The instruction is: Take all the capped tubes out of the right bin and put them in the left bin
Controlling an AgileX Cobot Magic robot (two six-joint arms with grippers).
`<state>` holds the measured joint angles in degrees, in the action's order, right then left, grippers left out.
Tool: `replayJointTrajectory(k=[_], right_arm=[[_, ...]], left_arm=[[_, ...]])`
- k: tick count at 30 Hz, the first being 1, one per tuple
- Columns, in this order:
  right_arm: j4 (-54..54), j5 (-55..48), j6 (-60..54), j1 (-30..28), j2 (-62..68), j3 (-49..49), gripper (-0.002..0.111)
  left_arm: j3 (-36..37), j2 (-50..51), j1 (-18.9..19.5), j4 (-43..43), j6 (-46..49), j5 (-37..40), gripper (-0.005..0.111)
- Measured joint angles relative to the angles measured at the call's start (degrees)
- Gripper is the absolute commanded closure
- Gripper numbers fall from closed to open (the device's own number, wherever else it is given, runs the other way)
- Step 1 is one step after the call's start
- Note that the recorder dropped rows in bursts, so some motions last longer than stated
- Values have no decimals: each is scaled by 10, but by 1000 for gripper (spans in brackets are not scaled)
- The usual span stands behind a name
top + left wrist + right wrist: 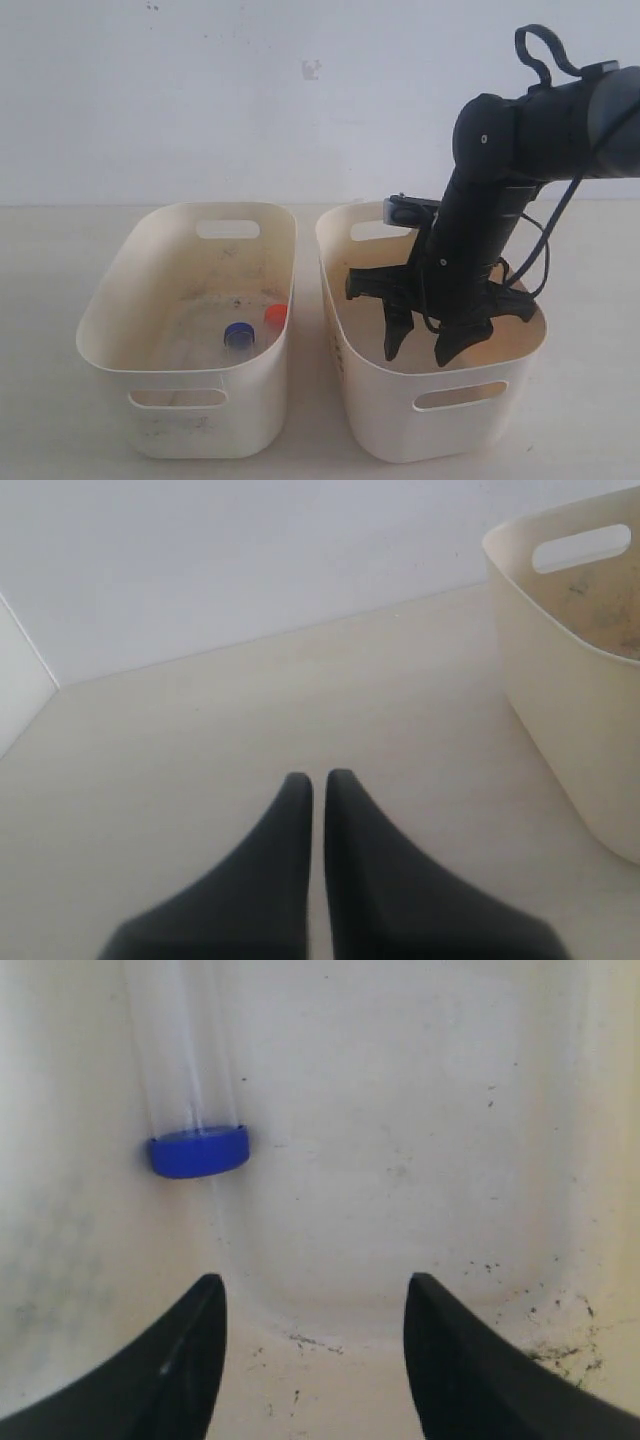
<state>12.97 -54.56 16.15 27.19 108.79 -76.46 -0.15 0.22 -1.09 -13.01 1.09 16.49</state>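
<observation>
My right gripper (425,350) hangs open inside the right bin (440,420), nothing between its fingers. Its wrist view shows the open gripper (315,1295) over the bin floor, and a clear tube with a dark blue cap (199,1150) leaning against the bin wall ahead of the tips. In the left bin (190,425) lie a blue-capped tube (239,335) and an orange-red-capped tube (275,315). My left gripper (319,780) is shut and empty above the bare table, with the left bin's outer wall (570,730) off to one side. The fourth tube is not visible.
Both bins stand side by side on a pale table (40,300) before a white wall. The right arm's dark links (520,130) reach down over the right bin's back rim. Dark specks dot the right bin's floor (480,1260).
</observation>
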Motion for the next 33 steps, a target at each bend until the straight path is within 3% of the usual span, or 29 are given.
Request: replayJointTrajectory(k=[11, 16, 33], right_arm=[[-3, -18, -9, -3, 0, 0, 56], [-10, -25, -20, 5, 0, 0, 40], [-26, -49, -14, 14, 23, 0, 41]], left_arm=[[0, 0, 0, 0, 0, 0, 103], [0, 0, 0, 0, 0, 0, 103], [0, 0, 0, 0, 0, 0, 103]])
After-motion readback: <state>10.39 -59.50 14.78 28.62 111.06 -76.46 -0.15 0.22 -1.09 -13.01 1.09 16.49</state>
